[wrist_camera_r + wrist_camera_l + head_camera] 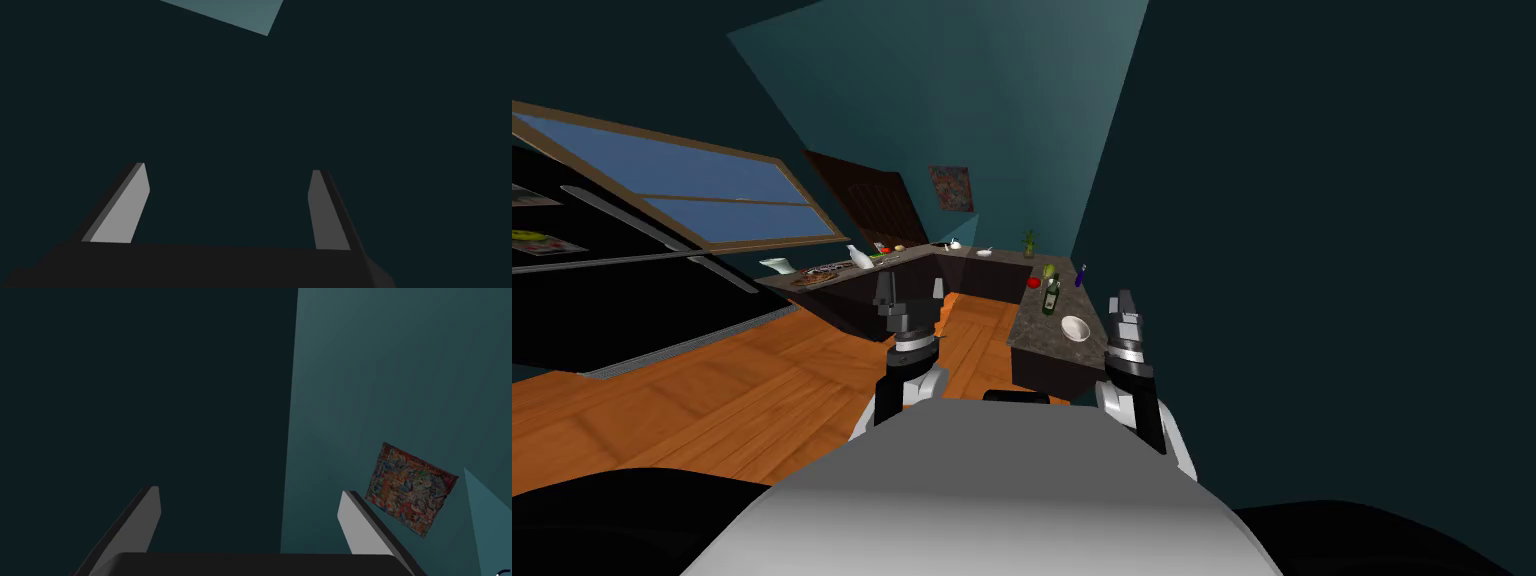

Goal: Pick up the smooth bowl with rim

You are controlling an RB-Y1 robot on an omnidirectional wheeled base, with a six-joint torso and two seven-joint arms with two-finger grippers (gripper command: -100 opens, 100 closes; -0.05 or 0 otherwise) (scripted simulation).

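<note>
A white smooth bowl with a rim [1076,327] sits on the near end of a dark speckled counter [1040,335]. My right gripper [1122,300] is raised just to the right of the bowl, open and empty; its wrist view shows the right gripper [227,172] with its fingers wide apart. My left gripper [910,287] is held up over the floor to the left of that counter, also open, and the left gripper [250,495] holds nothing.
Behind the bowl on the same counter stand a green bottle [1051,297], a red item [1033,283] and a blue bottle [1080,276]. An L-shaped counter run [842,275] with small items lies further back. Orange wood floor [712,390] spreads left.
</note>
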